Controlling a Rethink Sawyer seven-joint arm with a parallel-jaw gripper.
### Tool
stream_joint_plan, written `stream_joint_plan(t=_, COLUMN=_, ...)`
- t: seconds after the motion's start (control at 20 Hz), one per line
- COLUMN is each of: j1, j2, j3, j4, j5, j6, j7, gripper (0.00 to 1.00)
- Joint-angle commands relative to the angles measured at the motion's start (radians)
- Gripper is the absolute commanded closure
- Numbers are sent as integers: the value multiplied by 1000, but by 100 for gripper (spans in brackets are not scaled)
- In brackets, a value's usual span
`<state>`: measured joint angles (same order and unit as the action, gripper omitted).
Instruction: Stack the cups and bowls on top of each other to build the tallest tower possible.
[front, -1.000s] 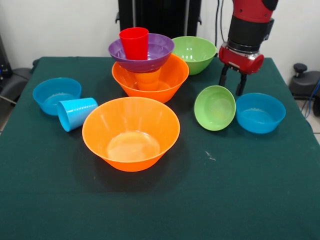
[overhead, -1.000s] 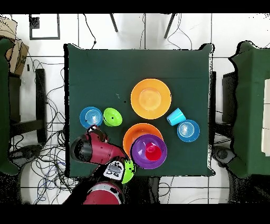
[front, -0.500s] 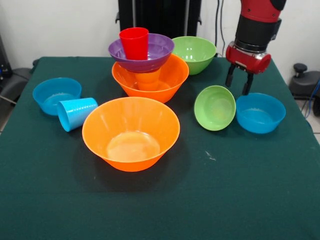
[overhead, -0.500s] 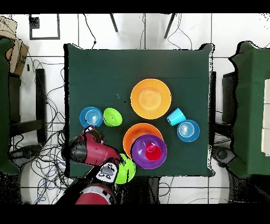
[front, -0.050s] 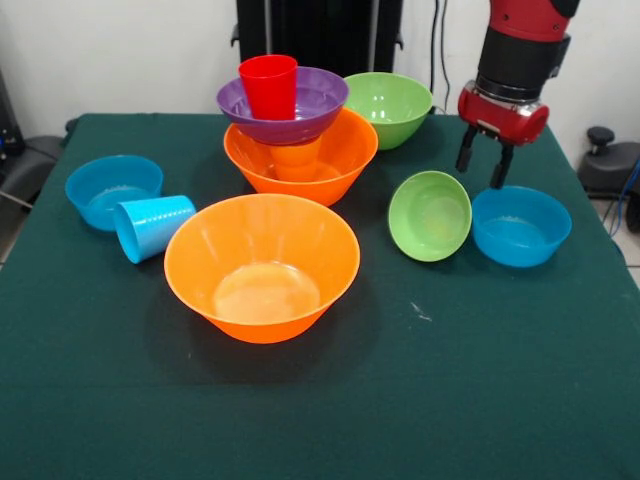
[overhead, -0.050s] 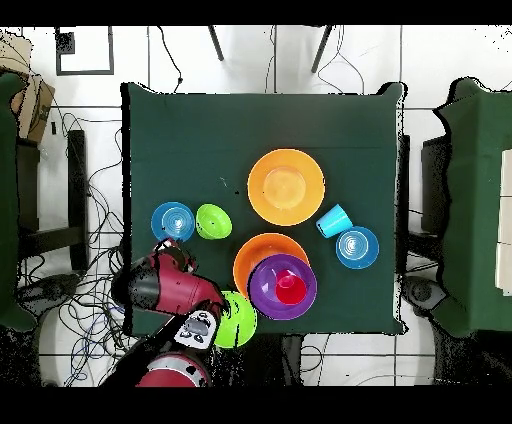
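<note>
A green-covered worktop (front, -0.050s: 500, 400) is seen. Around the near orange bowl (front, -0.050s: 262, 265) lie a tipped light blue cup (front, -0.050s: 152, 226), blue bowls (front, -0.050s: 113, 189) (front, -0.050s: 520, 225), green bowls (front, -0.050s: 430, 215) (front, -0.050s: 388, 107) and the tower's orange base bowl (front, -0.050s: 340, 160).

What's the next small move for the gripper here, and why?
Probably lower the gripper onto the far rim of the small blue bowl just below it. The jaws are open and empty, hanging above the bowl's back edge. The tower ends at the red cup, which has nothing on it, so a small bowl looks like the next layer.
</note>
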<state>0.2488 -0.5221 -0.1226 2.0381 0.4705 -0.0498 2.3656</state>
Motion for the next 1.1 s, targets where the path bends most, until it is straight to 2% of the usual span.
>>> stream_joint_plan(t=0.05, j1=-54, j2=25, j3=108, j4=-48, j5=16, j6=-43, j7=188, gripper=0)
stream_joint_plan(t=0.45, j1=-110, j2=128, j3=148, j4=-101, j5=-17, j6=-134, j7=183, gripper=0)
stream_joint_plan(t=0.6, j1=-88, j2=122, j3=143, j4=-94, j5=5, j6=-130, j7=193, gripper=0)
stream_joint_plan(t=0.75, j1=-42, j2=133, j3=106, j4=-149, j5=66, j6=-77, j7=175, gripper=0)
stream_joint_plan(t=1.1, j1=-20, j2=123, j3=85, j4=-153, j5=89, j6=-53, j7=172, gripper=0)
